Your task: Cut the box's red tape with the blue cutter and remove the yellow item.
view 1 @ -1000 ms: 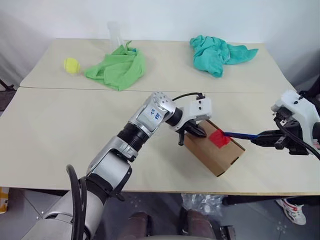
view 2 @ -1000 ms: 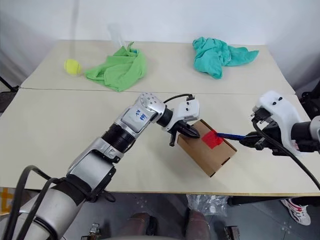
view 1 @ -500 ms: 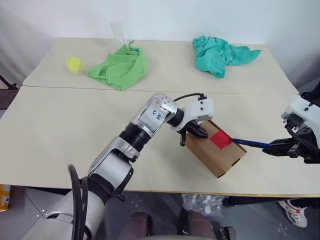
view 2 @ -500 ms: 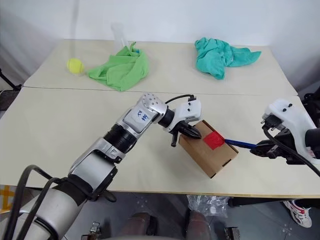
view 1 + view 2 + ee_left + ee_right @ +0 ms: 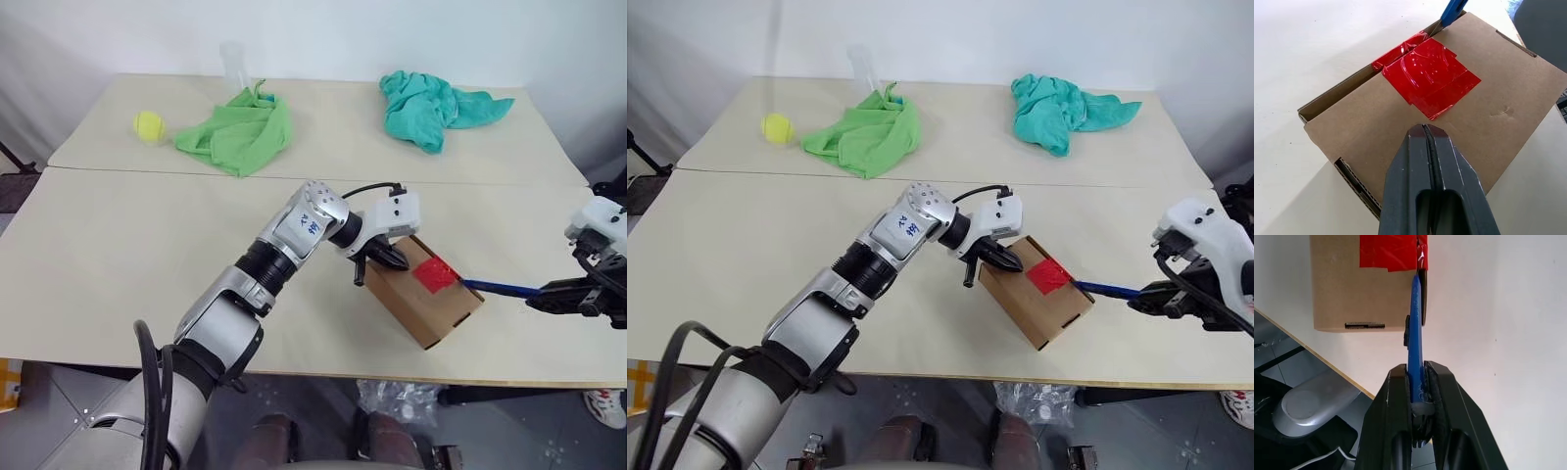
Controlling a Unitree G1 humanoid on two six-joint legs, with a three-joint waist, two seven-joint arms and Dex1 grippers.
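The brown box (image 5: 428, 304) lies near the table's front edge, with the red tape (image 5: 434, 274) across its top seam. My left gripper (image 5: 394, 258) is shut, and its fingertips (image 5: 1425, 132) press on the box top just beside the tape (image 5: 1427, 73). At the far right, my right gripper (image 5: 537, 301) is shut on the blue cutter (image 5: 498, 288). The cutter (image 5: 1415, 328) points at the box, with its tip at the box's edge by the tape (image 5: 1391, 252). The yellow item is in view.
A tennis ball (image 5: 148, 124), a green cloth (image 5: 238, 135) and a clear cup (image 5: 231, 61) lie at the far left of the table. A teal cloth (image 5: 431, 103) lies at the far right. The box sits close to the table's front edge (image 5: 323, 377).
My right gripper has drawn back to the right with the cutter, so its tip has slid off the tape to the box's edge. The left gripper has stayed on the box.
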